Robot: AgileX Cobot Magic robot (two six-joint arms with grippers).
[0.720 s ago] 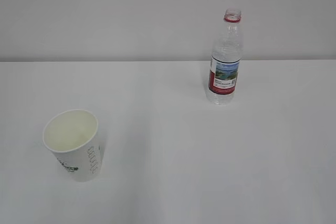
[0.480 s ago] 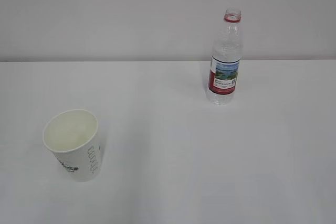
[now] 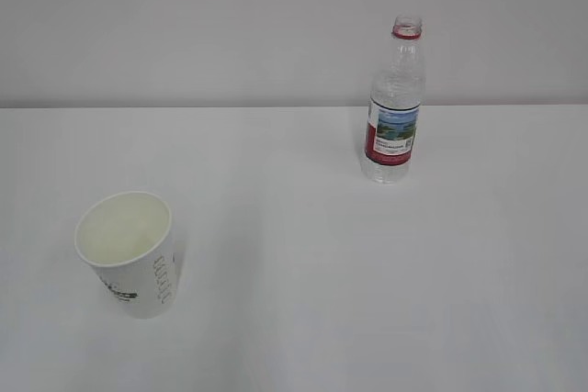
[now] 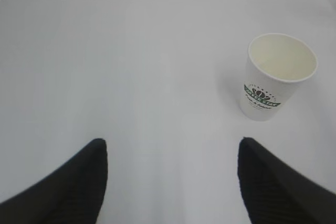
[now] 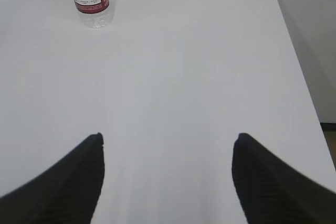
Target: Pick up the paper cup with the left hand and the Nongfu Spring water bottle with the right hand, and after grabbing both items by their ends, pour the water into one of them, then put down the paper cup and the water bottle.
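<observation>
White table (image 3: 303, 254), grey wall. Cup (image 3: 129, 252) at 8 o'clock, bottle (image 3: 393, 103) at 1, well apart, one per arm. Left hand (image 4: 170, 182) and right hand (image 5: 168, 179) both gape, empty.

The left pincer (image 4: 170, 153) hung wide apart and empty above the white desk (image 4: 131, 66); the paper cup (image 4: 278, 80) stood upright ahead to its right.
</observation>
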